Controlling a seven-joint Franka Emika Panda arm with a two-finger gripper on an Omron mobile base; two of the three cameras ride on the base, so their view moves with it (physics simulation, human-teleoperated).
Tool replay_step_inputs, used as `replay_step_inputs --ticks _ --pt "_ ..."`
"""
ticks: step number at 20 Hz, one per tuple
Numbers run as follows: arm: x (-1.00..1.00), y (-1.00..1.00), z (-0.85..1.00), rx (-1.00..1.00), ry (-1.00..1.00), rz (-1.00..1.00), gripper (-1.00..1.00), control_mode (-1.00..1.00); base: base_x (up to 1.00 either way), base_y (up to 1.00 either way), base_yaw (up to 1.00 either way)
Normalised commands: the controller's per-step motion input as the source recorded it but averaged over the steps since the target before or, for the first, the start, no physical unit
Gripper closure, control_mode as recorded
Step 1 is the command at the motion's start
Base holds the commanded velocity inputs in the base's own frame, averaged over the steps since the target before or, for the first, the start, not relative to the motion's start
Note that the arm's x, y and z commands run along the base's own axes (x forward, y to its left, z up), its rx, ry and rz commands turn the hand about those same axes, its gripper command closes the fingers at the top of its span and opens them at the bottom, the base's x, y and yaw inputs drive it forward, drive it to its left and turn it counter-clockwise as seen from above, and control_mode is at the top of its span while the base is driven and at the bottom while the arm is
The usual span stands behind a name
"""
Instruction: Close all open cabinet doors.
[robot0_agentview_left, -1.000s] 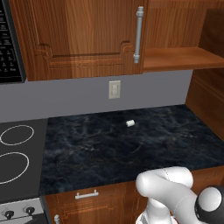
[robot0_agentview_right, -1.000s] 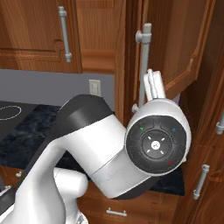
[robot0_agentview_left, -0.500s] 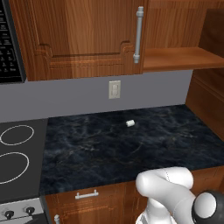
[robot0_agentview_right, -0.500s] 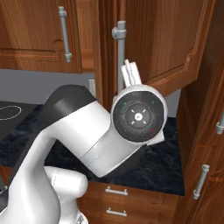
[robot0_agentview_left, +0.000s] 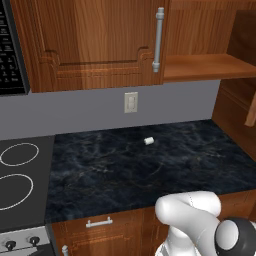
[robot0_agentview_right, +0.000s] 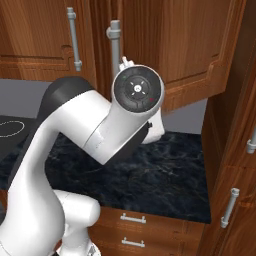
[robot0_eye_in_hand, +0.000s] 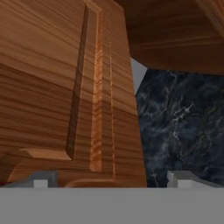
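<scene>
An open cabinet door with a grey bar handle stands swung out from the wall cabinet, above the counter. My wrist is up against its face, just right of the handle. In the hand view the door's raised-panel face looms very close, and my gripper is open, its fingertips wide apart with nothing between them. The left neighbour door is shut, handle at its right edge. Beside it the open compartment shows a bare shelf.
A dark marble counter carries a small white object. A wall outlet sits above it. The stove and a microwave are at left. Drawers lie under the counter, a tall cabinet at right.
The open door has swung leftward toward the cabinet, its handle sliding left in the right base view. My wrist has followed it left and up.
</scene>
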Motion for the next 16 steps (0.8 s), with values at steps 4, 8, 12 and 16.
replay_step_inputs --ticks 4,8,12,16 --pt "0.41 0.41 -0.07 0.0 0.06 0.07 -1.0 -1.0 0.0 0.0 0.0" --pt "0.39 0.34 -0.17 0.01 0.0 0.07 -1.0 -1.0 0.0 0.0 0.0" --pt "0.44 0.33 -0.19 0.03 0.0 0.05 -1.0 -1.0 0.0 0.0 0.0" --pt "0.47 0.38 -0.22 0.01 0.0 0.0 -1.0 -1.0 0.0 0.0 0.0"
